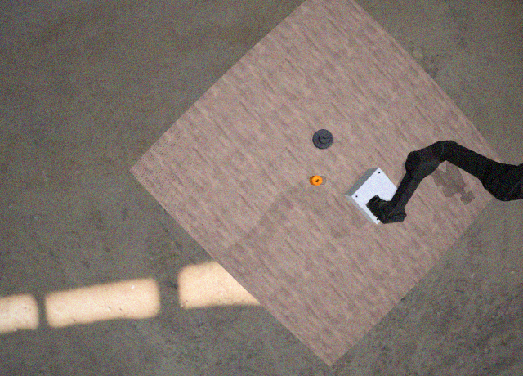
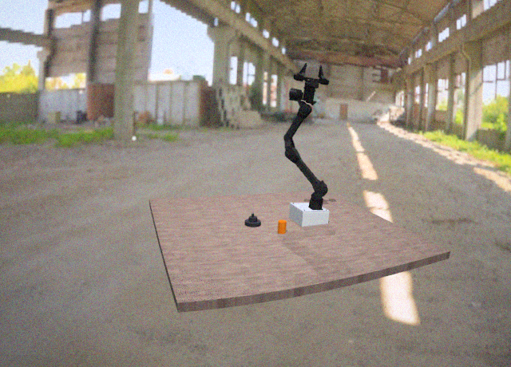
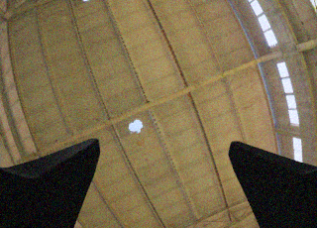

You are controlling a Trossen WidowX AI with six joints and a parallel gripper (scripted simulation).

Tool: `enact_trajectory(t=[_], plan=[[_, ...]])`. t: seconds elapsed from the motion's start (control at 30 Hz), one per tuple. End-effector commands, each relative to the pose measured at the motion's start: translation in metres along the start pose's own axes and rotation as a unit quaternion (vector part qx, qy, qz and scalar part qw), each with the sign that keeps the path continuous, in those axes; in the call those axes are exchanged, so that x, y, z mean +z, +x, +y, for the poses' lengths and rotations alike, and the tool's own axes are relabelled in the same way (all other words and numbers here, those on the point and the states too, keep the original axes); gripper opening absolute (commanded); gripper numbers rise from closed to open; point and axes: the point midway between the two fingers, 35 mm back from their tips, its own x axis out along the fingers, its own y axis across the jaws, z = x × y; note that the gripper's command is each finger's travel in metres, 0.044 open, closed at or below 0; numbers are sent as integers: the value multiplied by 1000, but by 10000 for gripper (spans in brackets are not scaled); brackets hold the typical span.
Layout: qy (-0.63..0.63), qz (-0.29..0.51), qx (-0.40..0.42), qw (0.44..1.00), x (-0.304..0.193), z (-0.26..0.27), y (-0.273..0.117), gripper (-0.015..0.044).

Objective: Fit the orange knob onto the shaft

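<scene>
The orange knob (image 1: 315, 180) (image 2: 282, 226) stands upright on the wooden table (image 1: 295, 68) (image 2: 231, 272), in front of the arm's base. The dark round pedestal (image 1: 322, 138) (image 2: 252, 221) with its short shaft (image 2: 252, 215) stands a little way from the knob, apart from it. My gripper (image 2: 311, 73) (image 3: 166, 149) is raised high above the table and points up at the hall roof. Its fingers are wide open with nothing between them. The wrist view shows only the two finger tips and the ceiling.
The arm stands on a white base box (image 1: 371, 186) (image 2: 307, 216) near one side of the table. The table is a square slab with open ground all round it.
</scene>
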Motion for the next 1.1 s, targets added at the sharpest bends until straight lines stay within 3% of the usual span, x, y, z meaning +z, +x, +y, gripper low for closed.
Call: enact_trajectory(t=[0.0,0.23,0.47,0.77,1.07], plan=[[0,0,0,1000,0,0,0,426],[-175,-53,-84,980,43,-77,2,440],[-366,-123,-186,904,125,-143,-10,440],[-559,-223,-324,730,261,-169,-56,440],[-648,-328,-453,517,385,-125,-133,440]])
